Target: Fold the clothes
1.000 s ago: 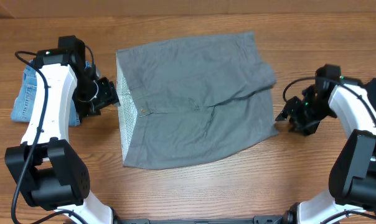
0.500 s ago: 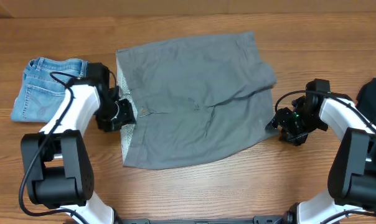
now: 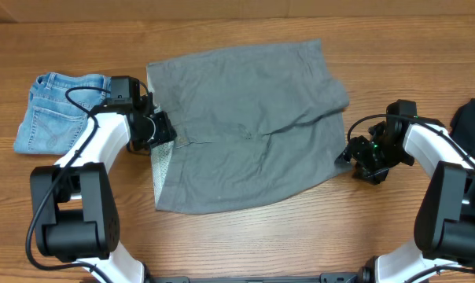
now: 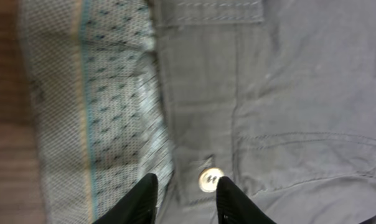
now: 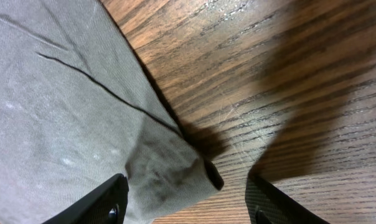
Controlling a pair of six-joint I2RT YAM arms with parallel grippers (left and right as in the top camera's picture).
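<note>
Since grey shorts [image 3: 249, 126] are soft & floppy, we're taking edges: L gripper [image 4: 185, 198] narrowly straddling waistband [image 4: 119, 112], pinch unclear; R gripper [image 5: 187, 199] spread wide round hem corner [image 5: 175, 168].

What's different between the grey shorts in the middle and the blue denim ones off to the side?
Colour: the grey shorts are plain grey cloth, while the denim shorts are faded light blue. Pose: the grey pair lies spread out flat, while the denim pair looks folded into a compact bundle. Footprint: the grey pair covers far more surface than the denim pair. Both rest on the wooden table.
</note>
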